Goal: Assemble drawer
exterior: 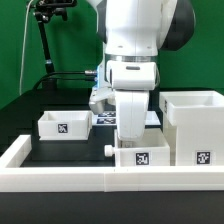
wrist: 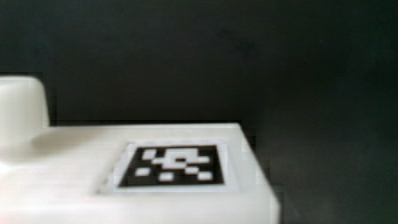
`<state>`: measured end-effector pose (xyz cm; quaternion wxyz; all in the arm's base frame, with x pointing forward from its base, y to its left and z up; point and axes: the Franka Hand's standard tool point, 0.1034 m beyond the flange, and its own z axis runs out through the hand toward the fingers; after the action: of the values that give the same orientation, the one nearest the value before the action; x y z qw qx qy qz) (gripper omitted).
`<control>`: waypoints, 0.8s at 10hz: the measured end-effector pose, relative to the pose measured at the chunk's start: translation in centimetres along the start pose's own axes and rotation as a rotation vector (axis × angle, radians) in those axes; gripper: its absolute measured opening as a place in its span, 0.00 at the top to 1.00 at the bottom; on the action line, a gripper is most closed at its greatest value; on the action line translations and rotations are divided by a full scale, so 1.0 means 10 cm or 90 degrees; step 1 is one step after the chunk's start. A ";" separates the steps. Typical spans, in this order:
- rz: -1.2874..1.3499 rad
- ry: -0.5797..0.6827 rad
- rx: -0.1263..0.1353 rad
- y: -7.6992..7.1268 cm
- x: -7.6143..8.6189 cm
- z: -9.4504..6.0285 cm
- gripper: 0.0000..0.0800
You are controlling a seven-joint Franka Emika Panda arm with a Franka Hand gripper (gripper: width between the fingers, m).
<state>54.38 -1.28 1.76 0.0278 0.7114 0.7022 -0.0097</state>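
A small open-top white box (exterior: 140,156) with a square tag on its front and a knob (exterior: 108,151) on its side stands just behind the low front wall. My gripper (exterior: 135,140) is right over it, reaching down at its rim. The fingertips are hidden by the hand and the box, so I cannot tell if they grip it. The wrist view shows a white tagged face (wrist: 178,165) very close, with a white rounded part (wrist: 18,110) beside it. A second small box (exterior: 62,124) stands at the exterior view's left. The tall housing (exterior: 195,125) stands at the right.
The low white wall (exterior: 60,172) edges the black table along the front. The marker board (exterior: 103,118) lies behind the arm. A black stand with a camera (exterior: 45,30) is at the back left.
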 end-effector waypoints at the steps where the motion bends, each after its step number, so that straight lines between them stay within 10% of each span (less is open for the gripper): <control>1: 0.004 0.001 0.001 0.00 0.03 0.01 0.94; 8: 0.014 -0.001 0.006 -0.02 0.09 0.10 0.94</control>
<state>54.25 -0.38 0.75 0.0249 0.7191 0.6943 -0.0129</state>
